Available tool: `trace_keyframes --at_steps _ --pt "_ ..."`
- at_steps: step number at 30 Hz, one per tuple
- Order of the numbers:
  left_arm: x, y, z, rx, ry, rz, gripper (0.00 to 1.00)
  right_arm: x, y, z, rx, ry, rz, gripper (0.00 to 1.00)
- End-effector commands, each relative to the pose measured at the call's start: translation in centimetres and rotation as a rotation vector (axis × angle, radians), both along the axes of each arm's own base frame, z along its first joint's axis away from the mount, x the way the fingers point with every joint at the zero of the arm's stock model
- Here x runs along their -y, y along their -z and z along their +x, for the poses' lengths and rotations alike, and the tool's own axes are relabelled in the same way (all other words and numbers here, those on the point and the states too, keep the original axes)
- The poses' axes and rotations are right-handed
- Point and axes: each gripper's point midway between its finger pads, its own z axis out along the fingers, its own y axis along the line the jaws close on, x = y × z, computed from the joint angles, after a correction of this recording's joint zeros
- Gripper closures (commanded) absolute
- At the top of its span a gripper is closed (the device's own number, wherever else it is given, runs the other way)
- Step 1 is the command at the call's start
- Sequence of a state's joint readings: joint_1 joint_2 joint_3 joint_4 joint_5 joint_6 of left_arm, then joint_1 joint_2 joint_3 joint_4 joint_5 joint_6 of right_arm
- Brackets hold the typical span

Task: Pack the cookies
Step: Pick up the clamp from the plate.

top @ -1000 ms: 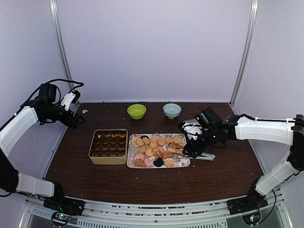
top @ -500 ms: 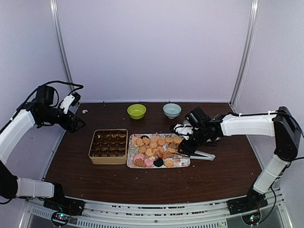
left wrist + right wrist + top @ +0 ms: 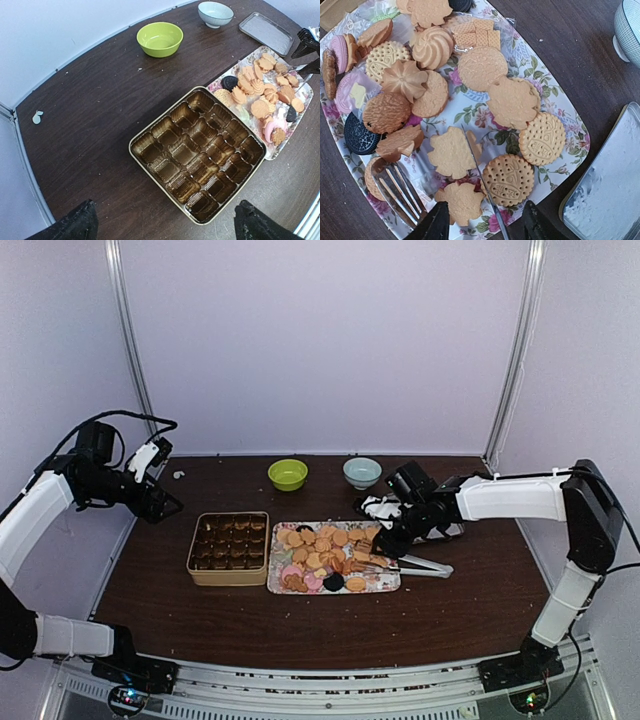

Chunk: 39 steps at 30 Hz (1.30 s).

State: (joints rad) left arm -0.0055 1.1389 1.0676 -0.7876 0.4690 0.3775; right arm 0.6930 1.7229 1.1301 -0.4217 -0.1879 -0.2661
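Observation:
The cookies (image 3: 330,555) lie heaped on a floral tray (image 3: 385,586) at mid-table: tan rounds, flower shapes, some pink, some dark (image 3: 452,150) (image 3: 265,95). A tan tin (image 3: 228,548) with an empty brown plastic insert of compartments stands left of the tray. My right gripper (image 3: 385,545) hovers low over the tray's right end. Its jaws stand partly apart (image 3: 485,212), astride metal tongs (image 3: 395,190) that rest on the cookies. The thin tong blade runs between the fingers, and the right finger is clear of it. My left gripper (image 3: 165,502) hangs wide open, high above the table's left side (image 3: 165,212), holding nothing.
A green bowl (image 3: 287,474) and a pale blue bowl (image 3: 362,472) stand at the back. A silvery tin lid (image 3: 610,190) lies just right of the tray. The tong handles (image 3: 430,566) stick out rightwards onto the table. A white scrap (image 3: 36,118) lies near the left wall.
My right gripper has slid left along the tongs toward the tray, and its jaws have narrowed. The left arm has shifted only slightly.

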Motion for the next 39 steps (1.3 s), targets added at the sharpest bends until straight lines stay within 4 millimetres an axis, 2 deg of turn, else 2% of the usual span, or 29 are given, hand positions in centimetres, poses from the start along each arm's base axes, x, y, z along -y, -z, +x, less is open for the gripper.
trace_keyframes --at_steps 1,6,13,19,22,24,27,28,30,39 --pt "0.2 -0.9 0.1 0.025 0.025 -0.012 0.02 -0.2 -0.2 0.4 0.011 -0.005 0.013 0.52" --pt "0.3 -1.4 0.0 0.03 0.03 -0.011 0.02 -0.3 0.4 0.4 0.0 0.011 -0.004 0.66" --pt "0.5 -2.3 -0.4 0.053 0.043 -0.023 0.02 -0.8 1.1 -0.3 -0.008 0.008 -0.02 0.62" --pt "0.7 -2.7 -1.1 0.061 0.052 -0.033 0.02 -1.0 1.9 0.1 -0.015 0.038 -0.038 0.59" --pt "0.8 -2.7 -1.2 0.062 0.054 -0.035 0.02 -1.4 2.0 0.1 -0.026 0.042 -0.024 0.63" --pt "0.8 -2.7 -1.3 0.061 0.056 -0.036 0.02 -1.6 1.9 0.2 -0.021 0.043 -0.017 0.71" --pt "0.9 -2.8 -1.4 0.058 0.061 -0.04 0.02 -1.7 1.2 0.3 -0.003 0.044 -0.008 0.86" --pt "1.0 -2.8 -1.5 0.056 0.066 -0.044 0.02 -1.7 0.8 0.3 0.004 0.044 -0.003 0.94" --pt "1.2 -2.8 -1.6 0.054 0.076 -0.054 0.02 -1.7 -0.1 0.3 0.026 0.045 0.007 1.0" --pt "3.0 -2.9 -2.5 0.038 0.169 -0.108 0.02 -2.3 -4.1 -0.9 0.102 0.017 0.032 1.0"
